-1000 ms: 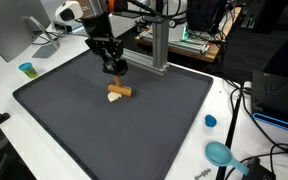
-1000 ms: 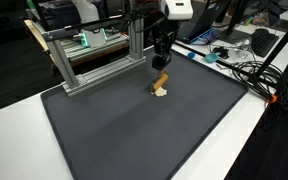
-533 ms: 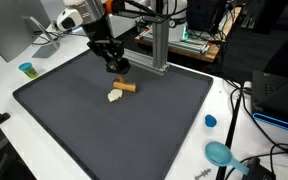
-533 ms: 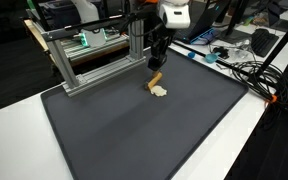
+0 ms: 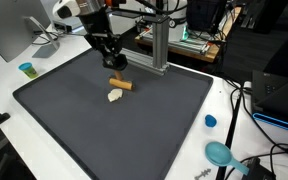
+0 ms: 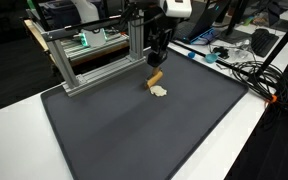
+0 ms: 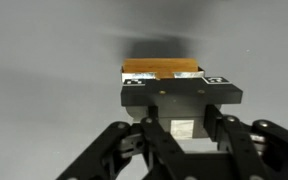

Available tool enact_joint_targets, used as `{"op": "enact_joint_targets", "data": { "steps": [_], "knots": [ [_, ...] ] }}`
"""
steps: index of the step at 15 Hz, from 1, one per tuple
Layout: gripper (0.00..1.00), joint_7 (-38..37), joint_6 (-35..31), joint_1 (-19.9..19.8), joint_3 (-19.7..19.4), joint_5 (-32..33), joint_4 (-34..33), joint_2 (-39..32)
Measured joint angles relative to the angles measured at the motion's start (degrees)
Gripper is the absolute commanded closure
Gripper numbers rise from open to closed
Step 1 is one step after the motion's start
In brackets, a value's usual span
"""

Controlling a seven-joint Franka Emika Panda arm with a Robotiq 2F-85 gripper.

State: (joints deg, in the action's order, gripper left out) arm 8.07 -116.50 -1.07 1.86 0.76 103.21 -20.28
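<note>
And there was the end effector [image 5: 117, 68], holding the wooden roller [image 5: 120, 84] in the far half of the dark-matted surface [image 5: 134, 130]. A grasp to report. In both exterior views the roller was held between the fingertips. A pale little piece [image 5: 114, 96] sat just beside the roller on its near side, close to it, though whether the two touched was too fine to call. By my reading the work stood at an in-between point: the pale piece rested on the mat, and the roller was in the end effector's grasp. The end effector stood about half open. In the wrist view its dark body and linkages filled the lower frame, and the wooden roller [image 7: 160, 68] peeked out beyond them. As for the pose, the arm [image 5: 96, 30] reached in from the far left, its wrist turned straight down and the end effector upright over the roller. Behind it stood the aluminium frame [image 5: 154, 45] at the far edge, and a small blue cup [image 5: 26, 69] waited well off to the left.
</note>
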Motion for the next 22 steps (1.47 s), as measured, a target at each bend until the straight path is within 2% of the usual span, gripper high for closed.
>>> {"op": "enact_joint_targets", "data": {
  "steps": [3, 15, 22],
  "knots": [
    [0.79, -1.4, -0.6, 0.1, -0.1, 0.8, 0.0, 1.2],
    [0.79, -8.3, -12.4, 0.9, -0.7, 1.3, 0.4, -2.2],
    [0.79, -8.5, -8.9, 0.9, -0.8, 1.3, -0.4, -2.3]
  ]
}}
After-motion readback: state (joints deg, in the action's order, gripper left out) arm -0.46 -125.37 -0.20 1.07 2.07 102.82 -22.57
